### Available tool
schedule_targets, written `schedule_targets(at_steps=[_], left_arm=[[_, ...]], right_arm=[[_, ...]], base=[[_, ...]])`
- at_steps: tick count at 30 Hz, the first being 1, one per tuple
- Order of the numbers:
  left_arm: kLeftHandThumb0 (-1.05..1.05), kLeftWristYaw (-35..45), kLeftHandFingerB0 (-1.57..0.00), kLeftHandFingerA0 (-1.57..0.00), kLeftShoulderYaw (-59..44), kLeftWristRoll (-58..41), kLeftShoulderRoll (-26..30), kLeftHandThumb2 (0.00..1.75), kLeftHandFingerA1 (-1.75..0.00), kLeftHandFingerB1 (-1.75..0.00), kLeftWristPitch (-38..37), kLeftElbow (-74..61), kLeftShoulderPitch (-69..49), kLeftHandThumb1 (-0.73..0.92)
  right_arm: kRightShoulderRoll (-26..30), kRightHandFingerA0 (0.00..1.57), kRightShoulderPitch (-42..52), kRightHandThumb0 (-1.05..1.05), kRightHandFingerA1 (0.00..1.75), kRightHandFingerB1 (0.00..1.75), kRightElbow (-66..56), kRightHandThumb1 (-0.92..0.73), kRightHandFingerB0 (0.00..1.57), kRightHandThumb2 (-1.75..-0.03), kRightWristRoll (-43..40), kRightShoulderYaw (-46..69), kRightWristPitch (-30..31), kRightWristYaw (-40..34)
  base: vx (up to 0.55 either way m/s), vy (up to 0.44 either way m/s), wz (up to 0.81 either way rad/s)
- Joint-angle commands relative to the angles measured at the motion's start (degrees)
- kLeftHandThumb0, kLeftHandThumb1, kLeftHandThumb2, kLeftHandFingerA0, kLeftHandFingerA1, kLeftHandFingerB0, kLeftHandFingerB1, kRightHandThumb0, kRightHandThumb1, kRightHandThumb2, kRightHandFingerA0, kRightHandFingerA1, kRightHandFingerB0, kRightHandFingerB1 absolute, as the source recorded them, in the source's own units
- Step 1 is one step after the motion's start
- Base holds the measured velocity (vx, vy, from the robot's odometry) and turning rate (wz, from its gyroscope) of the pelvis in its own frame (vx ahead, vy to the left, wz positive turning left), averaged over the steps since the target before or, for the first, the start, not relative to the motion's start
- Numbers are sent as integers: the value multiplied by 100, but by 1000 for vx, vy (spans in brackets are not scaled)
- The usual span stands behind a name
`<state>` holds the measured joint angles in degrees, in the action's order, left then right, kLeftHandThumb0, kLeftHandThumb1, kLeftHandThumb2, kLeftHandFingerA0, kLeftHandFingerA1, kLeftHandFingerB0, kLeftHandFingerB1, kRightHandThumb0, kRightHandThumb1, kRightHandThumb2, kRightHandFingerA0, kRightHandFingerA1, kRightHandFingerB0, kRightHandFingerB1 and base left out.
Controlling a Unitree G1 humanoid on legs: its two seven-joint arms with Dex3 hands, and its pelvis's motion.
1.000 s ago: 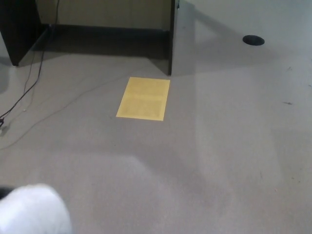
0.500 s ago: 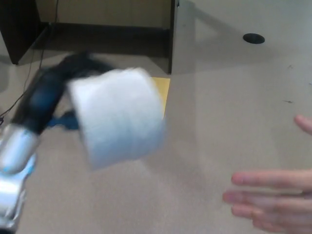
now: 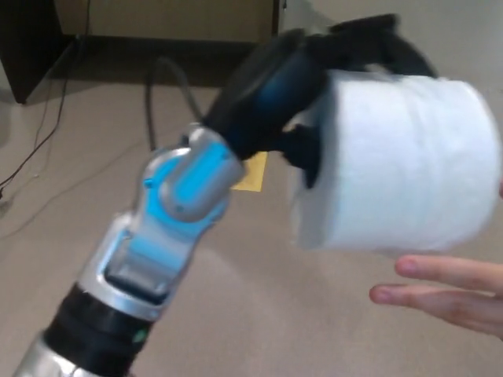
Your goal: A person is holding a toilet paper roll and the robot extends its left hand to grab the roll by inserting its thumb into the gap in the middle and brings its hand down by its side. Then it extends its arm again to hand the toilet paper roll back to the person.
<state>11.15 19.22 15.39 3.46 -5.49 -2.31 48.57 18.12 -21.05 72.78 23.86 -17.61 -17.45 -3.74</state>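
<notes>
- Left robot hand [image 3: 314,94] grips the toilet paper roll [image 3: 401,165], thumb in its core.
- A person's open hand [image 3: 452,290] waits just beneath the roll.
- Right robot hand out of view.

Toilet paper roll [image 3: 397,161] in left robot hand [image 3: 314,86]

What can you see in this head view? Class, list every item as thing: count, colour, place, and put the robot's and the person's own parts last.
toilet paper roll: one, white, upper right, held up in the left hand above the person's hand
yellow sheet: one, yellow, flat on the floor, mostly hidden behind the arm
cables: at least two, dark, trailing over the floor at the left
floor: grey carpet, fills most of the view
dark furniture: black, top left corner
left hand: one, black, top centre, shut on the roll
left forearm: one, silver and blue, rising from bottom left
person's hand: one, open, lower right, beneath the roll
</notes>
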Motion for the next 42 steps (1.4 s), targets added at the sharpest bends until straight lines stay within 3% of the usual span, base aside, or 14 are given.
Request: schedule_targets(at_steps=[1,11,20,22,23,25,27,30,32,33,34,37,38,42], left_arm=[[-19,-44,-70,-78,525,510,-494,68,-156,-123,324,110,253,75],[-12,-300,-58,-73,916,766,-1155,71,-172,-147,252,381,110,75],[-23,23,-81,-88,697,577,-892,63,-149,-89,263,294,-117,78],[-22,19,-84,-101,671,545,-877,62,-119,-58,199,247,-217,75],[-28,6,-55,-91,666,562,-871,60,-55,-38,246,132,-333,66],[-28,-19,-55,-91,691,624,-898,60,-55,-38,345,-59,-531,66],[-67,90,-4,-28,628,789,-777,77,-46,-24,639,-335,-585,41],[-79,381,0,-9,558,641,-608,56,-28,-6,828,-622,-681,49],[-79,671,0,0,452,458,-490,84,-1,0,1198,-942,-769,45],[-81,756,0,0,402,409,-449,85,0,0,1344,-1063,-795,46],[-85,885,0,0,277,227,-390,57,-1,0,1462,-1173,-799,51],[-78,1154,0,0,21,-111,-202,82,0,0,1566,-1363,-792,45],[-76,1259,0,0,-73,-224,-111,56,0,0,1603,-1424,-767,48],[-79,1593,0,0,-362,-573,194,56,0,0,1747,-1592,-666,48]], right_arm=[[-166,78,-220,-36,69,46,54,-66,62,-60,81,-50,104,-3],[196,79,-28,-37,67,44,35,-66,59,-60,80,-4,10,16],[114,79,-57,-37,70,45,43,-66,60,-60,69,32,56,-6],[132,79,1,-36,69,45,37,-66,59,-59,52,49,6,-12],[144,78,76,-36,68,46,28,-65,60,-59,48,53,-49,-28],[165,78,214,-36,68,46,4,-65,60,-59,60,42,-115,-49],[185,79,160,-36,66,46,13,-66,61,-59,79,33,-38,-1],[191,78,213,-36,65,45,-1,-66,62,-60,70,38,-14,24],[203,76,262,-35,64,46,-10,-66,62,-60,48,54,-46,60],[213,78,281,-34,67,47,-14,-66,64,-59,65,42,-76,37],[204,79,280,-34,69,47,-13,-65,63,-59,53,56,-79,28],[206,79,278,-34,68,47,-13,-65,63,-59,53,60,-77,39],[203,79,290,-34,67,46,-10,-65,62,-59,60,54,-50,52],[217,78,269,-33,65,47,-3,-65,64,-59,85,37,-108,11]], base=[[0,0,0],[0,0,0],[0,0,0],[0,0,0],[0,0,0],[0,0,0],[0,0,0],[0,0,0],[0,0,0],[0,0,0],[0,0,0],[0,0,0],[0,0,0],[0,0,0]])
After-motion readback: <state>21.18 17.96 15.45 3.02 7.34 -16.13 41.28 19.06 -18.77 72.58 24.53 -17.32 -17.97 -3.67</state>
